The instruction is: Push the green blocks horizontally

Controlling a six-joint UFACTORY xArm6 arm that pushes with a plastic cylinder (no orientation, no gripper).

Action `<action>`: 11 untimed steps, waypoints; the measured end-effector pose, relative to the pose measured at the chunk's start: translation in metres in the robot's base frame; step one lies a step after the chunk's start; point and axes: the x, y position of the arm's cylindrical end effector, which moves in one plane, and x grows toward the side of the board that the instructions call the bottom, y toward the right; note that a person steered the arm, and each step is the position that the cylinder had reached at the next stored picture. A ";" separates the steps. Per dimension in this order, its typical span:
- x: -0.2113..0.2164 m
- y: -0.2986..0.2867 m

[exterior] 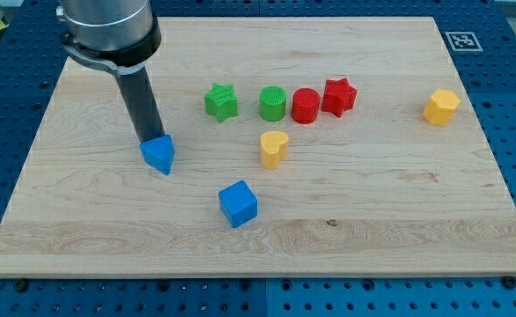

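Star-shaped green block (222, 101) and green cylinder (273, 103) sit side by side; a claw shows at left.

this looks like a robot lab. a wooden counter (399, 194) sits on a blue metal board full of little holes (513, 79), with a black-and-white square tag (460, 40) in one corner.

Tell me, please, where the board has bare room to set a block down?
Free: the bottom strip below the blue cube; the stretch between the red star and the yellow block. Crowded: the row from green star and green cylinder to the red cylinder.
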 end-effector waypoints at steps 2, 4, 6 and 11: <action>-0.065 -0.018; -0.138 0.074; -0.097 0.136; -0.084 0.111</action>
